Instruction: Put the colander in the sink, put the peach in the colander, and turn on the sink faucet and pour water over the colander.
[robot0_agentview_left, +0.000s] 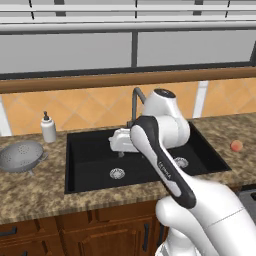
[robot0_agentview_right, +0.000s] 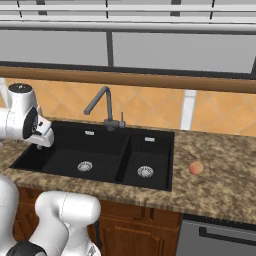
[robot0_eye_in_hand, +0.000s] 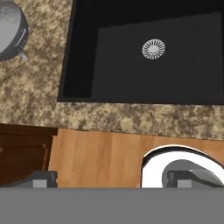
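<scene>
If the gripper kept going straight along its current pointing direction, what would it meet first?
Probably the speckled brown granite counter, at the front rim of the black rectangular double-basin sink. The gripper is open and holds nothing; depth is unclear.

The white arm rises from the base, bends at its dark elbow and reaches forward over the front edge of the sink (robot0_agentview_left: 75, 165). The gripper (robot0_eye_in_hand: 111, 180) points downward, jaws spread wide, holding nothing between its fingertips (robot0_eye_in_hand: 43, 179).

Even, bright rendered light without glare; the black sink (robot0_agentview_left: 90, 165) stays dark inside, pictures slightly soft, undistorted
</scene>
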